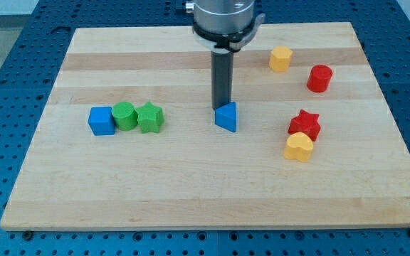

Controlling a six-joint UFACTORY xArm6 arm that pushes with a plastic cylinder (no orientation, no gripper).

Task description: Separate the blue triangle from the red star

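The blue triangle (227, 117) lies near the middle of the wooden board (191, 192). The red star (305, 124) lies to its right, well apart from it, touching a yellow heart (299, 147) just below it. My tip (220, 108) rests at the blue triangle's upper left edge, touching or almost touching it. The dark rod rises straight up from there to the arm's round head at the view's top.
A blue cube (101, 121), a green cylinder (124, 115) and a green star (149, 118) sit in a touching row at the left. A yellow hexagon (280, 58) and a red cylinder (319, 78) stand at the upper right.
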